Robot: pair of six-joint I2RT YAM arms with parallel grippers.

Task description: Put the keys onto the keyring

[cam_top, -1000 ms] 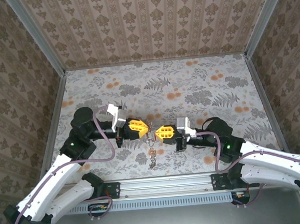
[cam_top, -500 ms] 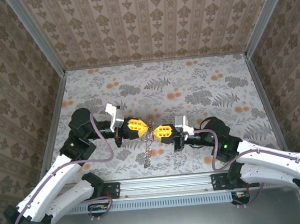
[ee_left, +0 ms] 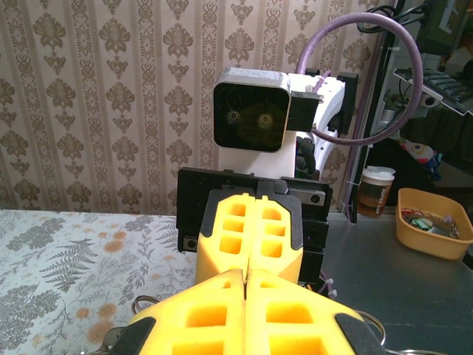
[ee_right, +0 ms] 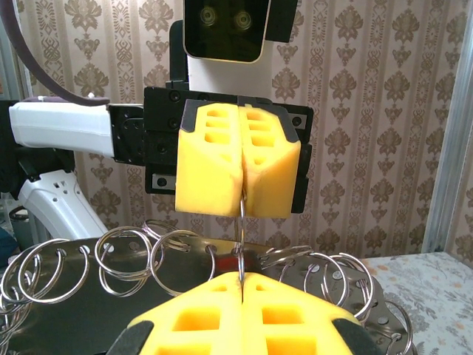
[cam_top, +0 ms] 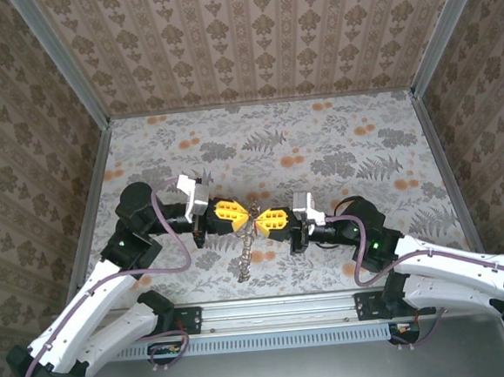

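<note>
**A light, slippery catch pinched from two sides**

Patterned wallpaper closes in a floral tabletop point(cam_top: 336, 147).

From the top view, the left claw point(cam_top: 247, 217) and the right claw point(cam_top: 260, 220) meet tip to tip above the near middle of the tabletop. One chain point(cam_top: 247, 260) of metal rings hangs limp from their meeting point, and its tail is well clear of the tabletop.

In the left wrist view, the left claw's yellow pads point(ee_left: 214, 314) are pressed together. The right claw faces it, also closed.

In the right wrist view, the keyring point(ee_right: 242, 237) stands edge-on as a thin wire that runs from the seam of one claw into the seam of the other. Both claws are clamped on it. Linked rings fan out to either side below it.

The count is two claws, one chain and roughly a dozen rings, though they overlap too much for an exact number. Whether any link is a key is too small to tell.

My judgement is that each ring is stiff, springy wire. It is very light, and smooth enough to slide or twist in the foam. The chain as a whole is floppy and will swing. The best hold is flat across a ring's rim, close to its split, with the dangling weight kept low.
</note>
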